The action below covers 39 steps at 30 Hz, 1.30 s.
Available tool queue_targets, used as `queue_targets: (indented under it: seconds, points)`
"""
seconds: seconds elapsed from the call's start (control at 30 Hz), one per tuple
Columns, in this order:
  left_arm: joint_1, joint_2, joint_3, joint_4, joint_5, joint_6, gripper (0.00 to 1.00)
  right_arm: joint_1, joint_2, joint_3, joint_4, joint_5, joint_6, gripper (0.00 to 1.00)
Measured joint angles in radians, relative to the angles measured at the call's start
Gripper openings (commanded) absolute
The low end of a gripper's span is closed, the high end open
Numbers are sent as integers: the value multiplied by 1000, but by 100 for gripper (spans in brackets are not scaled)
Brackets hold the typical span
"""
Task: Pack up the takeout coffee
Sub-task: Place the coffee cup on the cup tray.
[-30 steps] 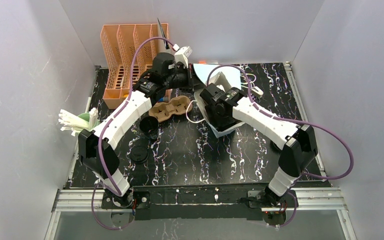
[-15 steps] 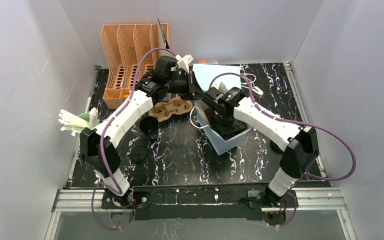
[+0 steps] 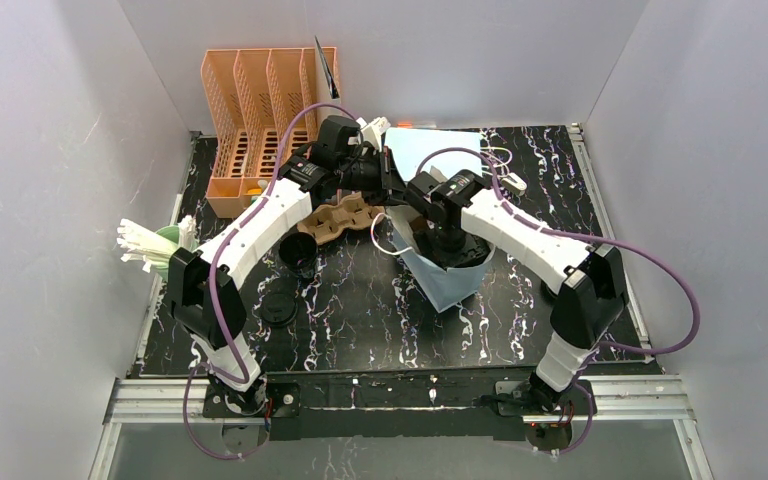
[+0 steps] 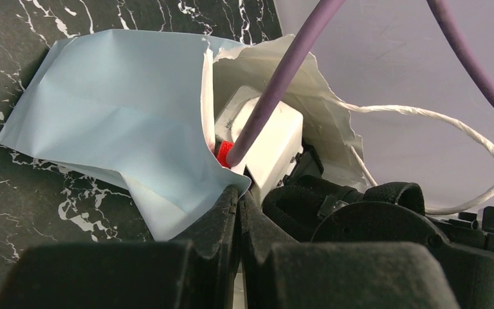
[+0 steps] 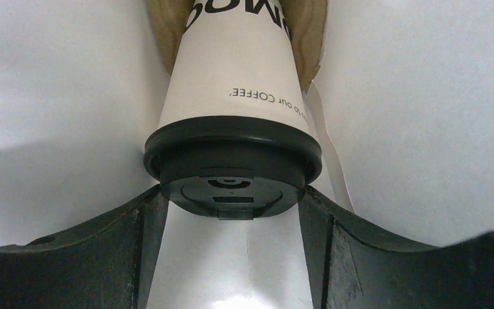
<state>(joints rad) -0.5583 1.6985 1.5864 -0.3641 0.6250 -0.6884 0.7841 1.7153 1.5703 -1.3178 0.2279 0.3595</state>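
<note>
The left fingers [image 4: 215,225] are pressed together on the torn-looking edge of the light-blue paper bag [image 4: 116,116], pinching one side of its mouth. Just past them the mouth gapes, showing the white inside and the white end of the right arm [image 4: 267,138] reaching in. A white twisted-paper handle [image 4: 463,125] loops off the bag's far side, and a purple cable [image 4: 276,84] crosses in front of the opening.

The right fingers [image 5: 141,238] sit on either side of the black plastic lid [image 5: 231,161] of a coffee cup [image 5: 235,71], touching its rim left and right and so gripping it. The cup has a white printed wall and points away from the camera, lid nearest. White paper, the bag's inside, surrounds it. Something brown shows behind its far end; I cannot tell what it is.

From above, the right arm [image 3: 520,235] bends down into the bag [image 3: 460,285], which stands near the middle of the black marbled table [image 3: 360,320]. The left arm [image 3: 260,225] stretches across to the bag's left rim. A brown moulded-pulp carrier [image 3: 345,215] lies just left of the bag, partly under the left arm. Nearer the bases, a dark open cup [image 3: 298,255] stands by the carrier, and a loose black lid [image 3: 278,307] lies flat a little nearer. An orange slotted rack [image 3: 260,110] stands at the far left corner.
</note>
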Motion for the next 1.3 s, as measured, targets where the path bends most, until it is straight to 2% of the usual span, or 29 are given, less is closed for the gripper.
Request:
queue_targets:
  seconds: [0.4, 0.73, 0.97, 1.3]
  points:
    - [0, 0, 11, -41, -42, 51, 1, -10, 15, -29, 44, -10, -51, 14]
    - [7, -49, 47, -120, -245, 203, 0, -11, -2, -68, 90, -24, -78, 13]
    - [12, -97, -13, -32, -317, 299, 1, -11, 6, -67, 93, -27, -104, 14]
    - [11, -146, -102, 84, -317, 358, 1, -14, 46, -40, 93, -29, -154, 14]
